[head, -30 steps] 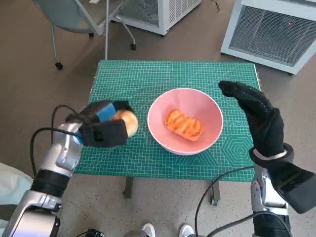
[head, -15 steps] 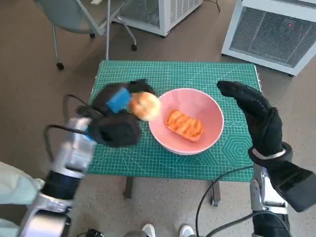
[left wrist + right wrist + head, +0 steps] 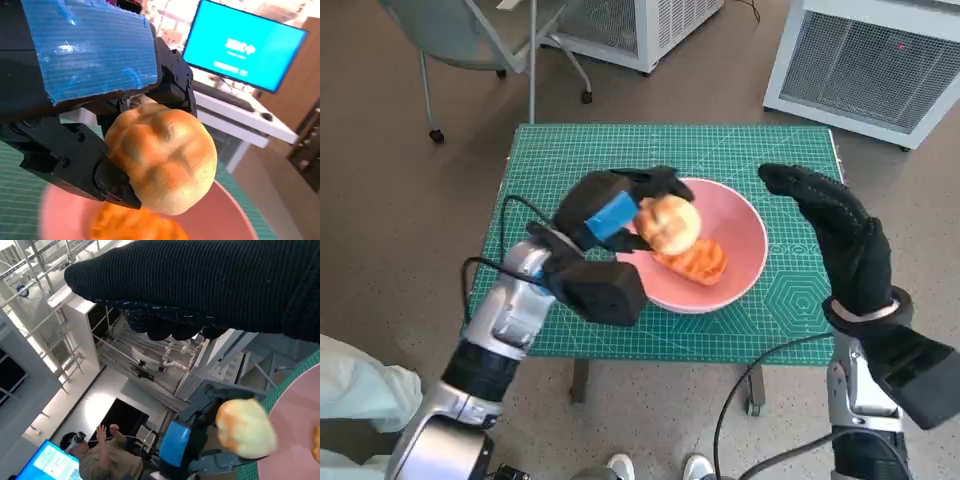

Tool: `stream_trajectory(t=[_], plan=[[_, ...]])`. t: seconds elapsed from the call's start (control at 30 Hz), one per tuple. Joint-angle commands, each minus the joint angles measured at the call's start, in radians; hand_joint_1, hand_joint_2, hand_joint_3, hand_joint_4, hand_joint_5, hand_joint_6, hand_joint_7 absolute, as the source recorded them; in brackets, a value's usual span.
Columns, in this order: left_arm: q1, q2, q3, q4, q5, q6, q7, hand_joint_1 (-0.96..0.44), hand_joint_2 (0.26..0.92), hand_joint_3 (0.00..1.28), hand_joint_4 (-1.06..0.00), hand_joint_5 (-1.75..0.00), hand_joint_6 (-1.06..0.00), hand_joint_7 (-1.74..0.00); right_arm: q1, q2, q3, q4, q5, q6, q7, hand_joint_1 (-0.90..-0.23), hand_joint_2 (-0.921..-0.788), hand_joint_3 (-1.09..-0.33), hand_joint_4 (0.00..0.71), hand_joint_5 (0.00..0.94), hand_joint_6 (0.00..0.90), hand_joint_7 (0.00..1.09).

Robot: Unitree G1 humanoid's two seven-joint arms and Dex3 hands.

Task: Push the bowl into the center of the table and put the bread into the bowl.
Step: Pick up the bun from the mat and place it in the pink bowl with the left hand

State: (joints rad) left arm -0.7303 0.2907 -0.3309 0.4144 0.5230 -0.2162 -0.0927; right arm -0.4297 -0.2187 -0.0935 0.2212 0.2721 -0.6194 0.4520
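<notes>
Left hand (image 3: 620, 215) grips the round bread roll (image 3: 667, 223), holding it over the inside of the pink bowl (image 3: 745, 255), likely so it drops inside. Bowl sits about mid-table on the green cutting mat (image 3: 570, 160), already holding a glazed orange pastry (image 3: 695, 260). Right hand (image 3: 840, 240) is upright, fingers together, empty, at the bowl's 3 o'clock, probably steadying. Roll: matte, scored golden crust. Bowl: smooth and glossy. Mat: gridded.

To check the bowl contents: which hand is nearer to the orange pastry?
Left. The left hand holds the round bun just above the orange pastry; the right hand stands beside the bowl.
</notes>
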Motion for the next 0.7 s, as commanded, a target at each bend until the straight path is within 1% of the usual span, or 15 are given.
stream_trajectory(t=[0.03,0.07,0.1,0.13,0.17,0.2,0.23,0.27,0.3,0.4,0.5,0.7], plan=[[-0.017,-0.021,-0.030,0.009,0.020,0.001,-0.018,0.00,0.915,0.03,-0.78,-1.16,-0.65,-1.05,0.020,-0.005,-0.003,-0.001,0.008,0.012,0.012,-0.593,-0.921,-0.732,0.104,0.000,-0.001,0.33],[-0.016,-0.023,-0.033,0.006,0.021,0.006,-0.026,0.00,0.917,0.08,-0.72,-1.20,-0.60,-1.12,0.021,-0.005,-0.003,-0.002,0.008,0.013,0.012,-0.593,-0.921,-0.732,0.104,0.000,-0.001,0.33],[-0.014,-0.024,-0.041,0.003,0.026,0.013,-0.039,0.00,0.918,0.09,-0.70,-1.21,-0.58,-1.15,0.022,-0.005,-0.004,-0.004,0.007,0.014,0.012,-0.593,-0.921,-0.732,0.104,0.000,-0.001,0.33],[-0.011,-0.024,-0.046,-0.001,0.030,0.018,-0.048,-0.01,0.903,0.10,-0.59,-0.93,-0.51,-0.91,0.024,-0.005,-0.004,-0.007,0.007,0.016,0.011,-0.593,-0.921,-0.732,0.104,0.000,-0.001,0.33],[-0.010,-0.024,-0.054,-0.001,0.039,0.020,-0.054,-0.01,0.901,0.08,-0.57,-0.66,-0.51,-0.67,0.024,-0.006,-0.005,-0.007,0.007,0.016,0.011,-0.593,-0.921,-0.732,0.104,0.000,-0.001,0.33],[-0.009,-0.023,-0.059,-0.002,0.046,0.021,-0.058,-0.05,0.894,0.06,-0.50,-0.44,-0.48,-0.47,0.025,-0.006,-0.006,-0.009,0.007,0.017,0.010,-0.592,-0.921,-0.732,0.104,0.000,-0.001,0.33],[-0.009,-0.022,-0.067,0.002,0.055,0.016,-0.057,-0.07,0.893,0.05,-0.48,-0.35,-0.48,-0.39,0.027,-0.006,-0.006,-0.011,0.006,0.019,0.009,-0.591,-0.921,-0.731,0.104,0.001,-0.001,0.33],[-0.010,-0.020,-0.073,0.005,0.062,0.013,-0.057,-0.13,0.885,0.03,-0.41,-0.23,-0.46,-0.26,0.027,-0.007,-0.007,-0.012,0.006,0.020,0.009,-0.590,-0.921,-0.731,0.105,0.001,-0.001,0.33],[-0.013,-0.018,-0.080,0.011,0.070,0.004,-0.053,-0.16,0.880,0.02,-0.37,-0.14,-0.44,-0.18,0.030,-0.007,-0.007,-0.016,0.006,0.022,0.007,-0.589,-0.921,-0.731,0.105,0.001,-0.001,0.33],[-0.018,-0.013,-0.091,0.023,0.087,-0.015,-0.046,-0.29,0.871,0.01,-0.28,-0.05,-0.40,-0.07,0.036,-0.008,-0.009,-0.024,0.003,0.025,0.003,-0.587,-0.921,-0.732,0.104,0.000,-0.001,0.33],[-0.020,-0.011,-0.099,0.035,0.107,-0.031,-0.020,-0.36,0.870,0.00,-0.23,-0.02,-0.38,-0.02,0.039,-0.007,-0.011,-0.030,0.000,0.029,0.000,-0.590,-0.921,-0.732,0.103,0.000,-0.001,0.33],[-0.013,-0.016,-0.092,0.038,0.111,-0.052,-0.001,-0.41,0.877,0.01,-0.18,0.00,-0.34,0.00,0.046,-0.007,-0.014,-0.043,-0.003,0.039,-0.006,-0.592,-0.921,-0.733,0.101,0.000,-0.001,0.32]])
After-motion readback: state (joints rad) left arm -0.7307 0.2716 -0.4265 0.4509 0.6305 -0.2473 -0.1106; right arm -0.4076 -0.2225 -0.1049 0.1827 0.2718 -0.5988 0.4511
